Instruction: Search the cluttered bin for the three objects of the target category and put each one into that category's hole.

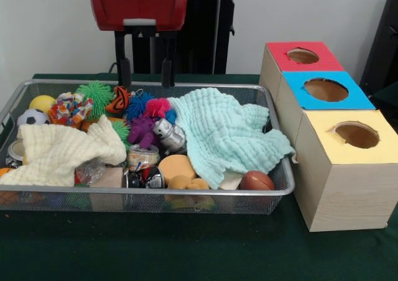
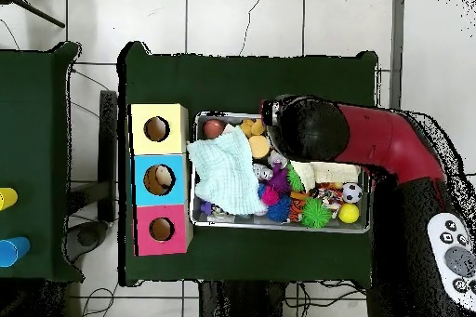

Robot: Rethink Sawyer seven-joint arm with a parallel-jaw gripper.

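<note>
Searching is the step in hand: at the bin's (image 1: 273,191) left a cream cloth (image 1: 59,153) covers part of the clutter, spiky balls (image 1: 96,94) lie bare behind it, and a mint cloth (image 1: 227,135) hides the right half. The gripper (image 1: 146,73) is held wide and empty above the bin's near side. Since no target category can be told, the cloths are best lifted aside first; the three holed boxes (image 1: 326,91) stand just right of the bin.

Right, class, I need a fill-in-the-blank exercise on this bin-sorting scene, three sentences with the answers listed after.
1. The box nearest the camera in the front view has a ____ top.
2. The light green cloth lies at the end of the wire bin nearest the ____.
3. The gripper hangs over the bin's near side with its fingers ____ and nothing between them.

Missing words: yellow; boxes; open
</note>
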